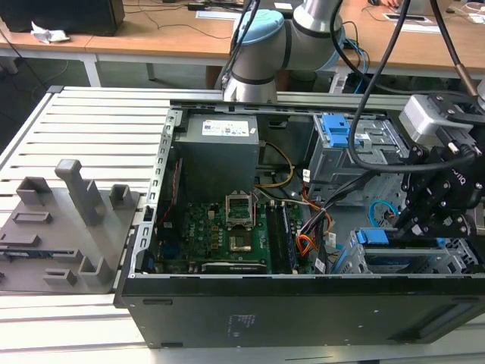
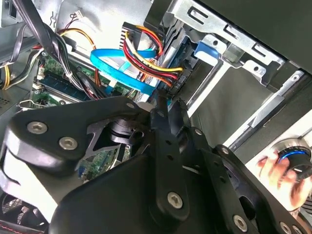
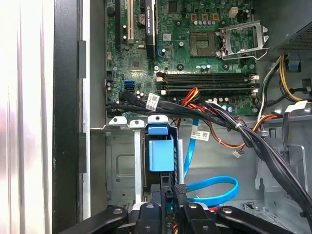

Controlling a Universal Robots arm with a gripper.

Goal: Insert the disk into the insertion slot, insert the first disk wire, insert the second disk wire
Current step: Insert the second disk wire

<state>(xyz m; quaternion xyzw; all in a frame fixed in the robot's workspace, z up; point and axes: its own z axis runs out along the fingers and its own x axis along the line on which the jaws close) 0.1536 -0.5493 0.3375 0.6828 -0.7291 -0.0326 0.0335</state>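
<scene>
Over on the exterior view's left, grey fixture blocks (image 1: 72, 220) are sitting on the slatted table (image 1: 91, 121), well apart from the work. Moving right, I am looking down into the open computer case (image 1: 303, 303), where the motherboard (image 1: 227, 227) is lying beneath the grey power supply (image 1: 218, 155). Right of the board, a bundle of red, yellow and orange wires (image 1: 305, 243) is running toward the drive bays. At the case's far right a taller grey cage with a blue latch (image 1: 337, 130) is standing. Nearer to me, the insertion slot (image 1: 455, 262) is holding the disk (image 1: 402, 256), whose blue carrier is showing along the slot's edge. My tool (image 1: 424, 220) is hanging right over that disk at the exterior view's right.

In the first wrist view the fingertips (image 3: 179, 191) are pressing close together just beside the carrier's blue tab (image 3: 161, 153), with a blue flat cable (image 3: 214, 187) looping next to them. Whether they are pinching anything, I cannot tell. In the second wrist view the coloured power wires (image 2: 146, 61) are already reaching the disk's end.
</scene>
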